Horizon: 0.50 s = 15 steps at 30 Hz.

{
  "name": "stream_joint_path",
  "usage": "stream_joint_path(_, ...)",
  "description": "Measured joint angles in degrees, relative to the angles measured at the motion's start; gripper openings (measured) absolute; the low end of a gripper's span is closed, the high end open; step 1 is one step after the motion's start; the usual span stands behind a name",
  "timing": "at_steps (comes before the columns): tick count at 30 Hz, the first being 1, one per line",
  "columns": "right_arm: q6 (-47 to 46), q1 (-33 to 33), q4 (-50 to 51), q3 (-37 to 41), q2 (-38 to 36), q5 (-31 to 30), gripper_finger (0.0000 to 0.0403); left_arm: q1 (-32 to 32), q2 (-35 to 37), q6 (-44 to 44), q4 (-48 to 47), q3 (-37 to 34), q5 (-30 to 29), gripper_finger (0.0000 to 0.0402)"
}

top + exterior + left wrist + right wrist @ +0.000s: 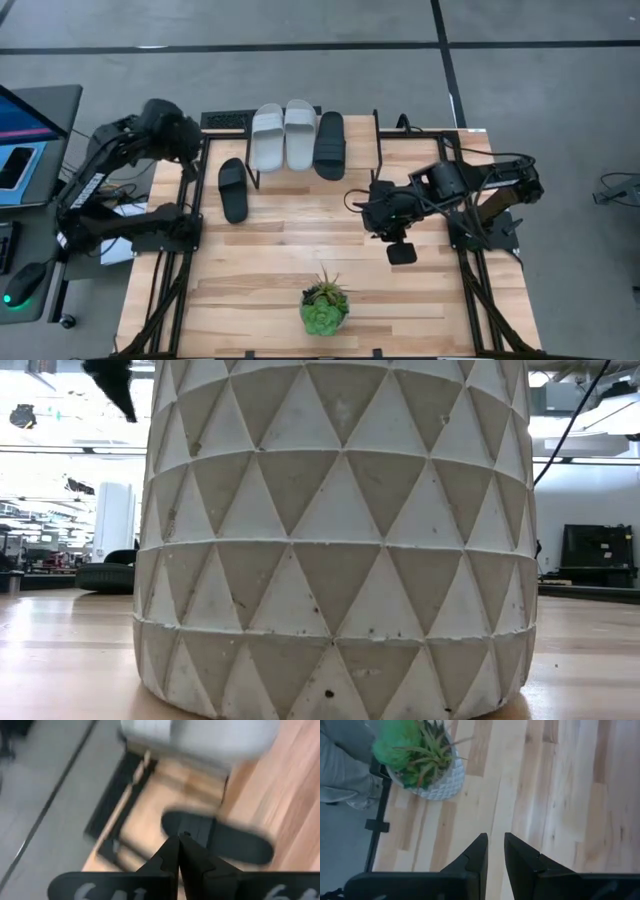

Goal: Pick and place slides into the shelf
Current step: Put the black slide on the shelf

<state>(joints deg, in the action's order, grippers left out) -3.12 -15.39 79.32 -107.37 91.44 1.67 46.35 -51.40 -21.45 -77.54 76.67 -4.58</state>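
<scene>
The shelf stands at the table's far edge. Two light grey slides and one black slide lie side by side on it. The other black slide lies flat on its sole on the table, left of the shelf, and also shows in the left wrist view and the low view. My left gripper is shut and empty, raised near the table's far left corner, above and left of that slide. My right gripper hovers over bare table right of centre, its fingers a narrow gap apart, holding nothing.
A green potted plant in a white patterned pot stands near the table's near edge and fills the low view. Bare wood lies between the plant and the shelf. Black frame rails run along the table's left and right sides.
</scene>
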Motion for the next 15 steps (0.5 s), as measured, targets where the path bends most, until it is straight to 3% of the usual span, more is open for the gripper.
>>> stream_joint_path(5,0.03,-0.91,-2.07,0.0,-0.02,-0.07,0.0054,5.95,5.82,-1.31,15.09,1.28,9.34,0.0)
stream_joint_path(11,-0.36,-2.26,-5.24,0.0,-0.02,-1.31,0.0054,8.26,15.76,-3.59,18.45,1.1,10.72,0.0)
stream_joint_path(15,-1.04,-2.37,-7.01,0.0,-0.02,-2.01,0.0054,6.79,23.34,-2.18,25.73,-4.83,10.39,0.0)
